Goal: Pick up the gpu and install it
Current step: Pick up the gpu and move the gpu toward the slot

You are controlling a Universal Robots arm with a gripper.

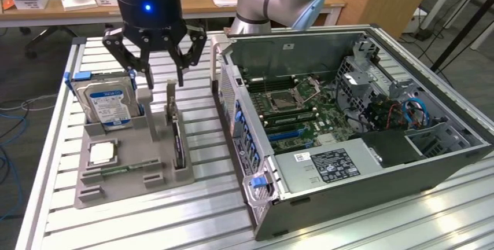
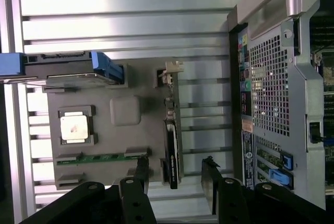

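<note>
Exterior view (first poster here): we're seeing the gripper point(image 1: 165, 82) hanging over the grey parts tray point(image 1: 124, 191), jaws spread wide and nothing sitting between them. So which way is the gpu point(image 1: 177, 137) lying from it?

Second poster: we're reading it as pretty much straight below. The card is standing on its thin edge in a slot along the side of the tray nearest the computer case point(image 1: 371, 198). The silver bracket point(image 1: 170, 95) is sitting at the end farther from the exterior camera, and the black body is running toward us. So its long axis is going roughly parallel to the case wall beside it.

First poster: and is the wrist view agreeing?

Second poster: yep. There the gripper point(image 2: 175, 174) is straddling the gpu point(image 2: 171, 151), with the fingers point(image 2: 141, 174) showing one on each side of the card's narrow edge. So we're looking at jaws opening across the card's thickness, not along its length. Nothing is touching as far as we're able to tell; in the exterior view there's air showing between the fingertips and the top of the bracket. We're not managing to pin down exactly where along the card it's hovering. The blue-labelled hard drive point(image 1: 110, 102) is standing off to the exterior view's left, clear of the jaws.
</note>
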